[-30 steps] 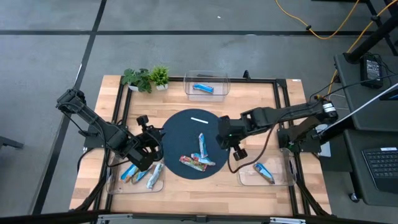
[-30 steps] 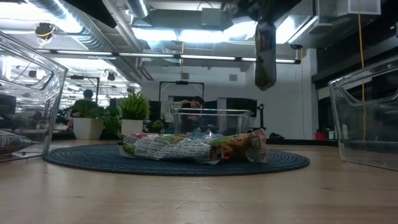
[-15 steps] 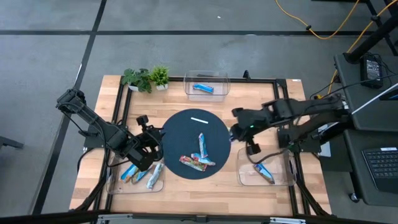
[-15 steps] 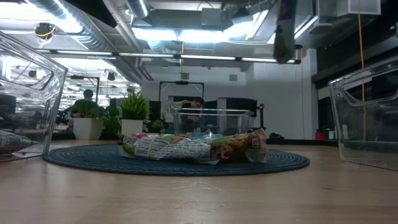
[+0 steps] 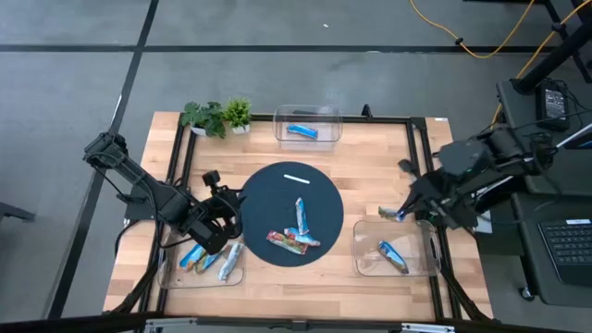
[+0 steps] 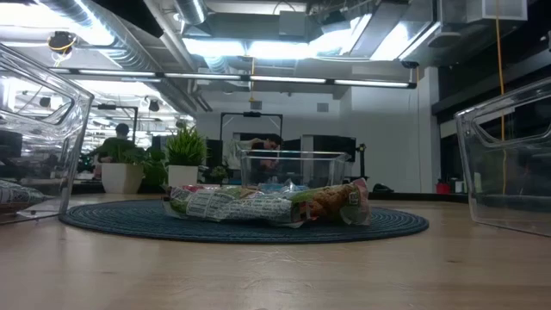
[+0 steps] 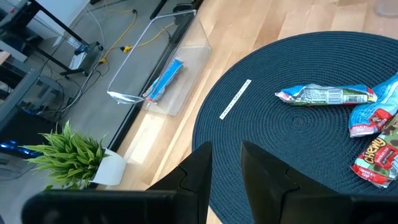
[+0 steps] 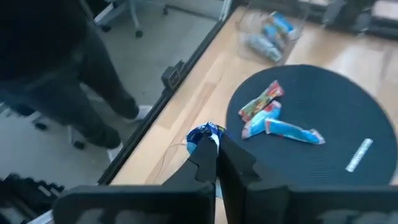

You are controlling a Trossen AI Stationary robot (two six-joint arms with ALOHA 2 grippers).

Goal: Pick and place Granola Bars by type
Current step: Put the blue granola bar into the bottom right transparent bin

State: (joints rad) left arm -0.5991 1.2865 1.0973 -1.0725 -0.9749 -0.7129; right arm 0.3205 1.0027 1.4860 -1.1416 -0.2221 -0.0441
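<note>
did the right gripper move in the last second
Yes. In the high view the right gripper, shut on a blue bar, has left the dark round mat and gone right, to the far edge of the right-hand clear tray.

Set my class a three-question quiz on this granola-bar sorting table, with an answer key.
1. True or false: the right gripper is shut on a blue-wrapped bar.
2. How many bars lie in the far tray?
3. Which sits on the round mat: A) a thin white strip, B) the plants?

Key: 1 true; 2 one, a blue bar; 3 A.
</note>
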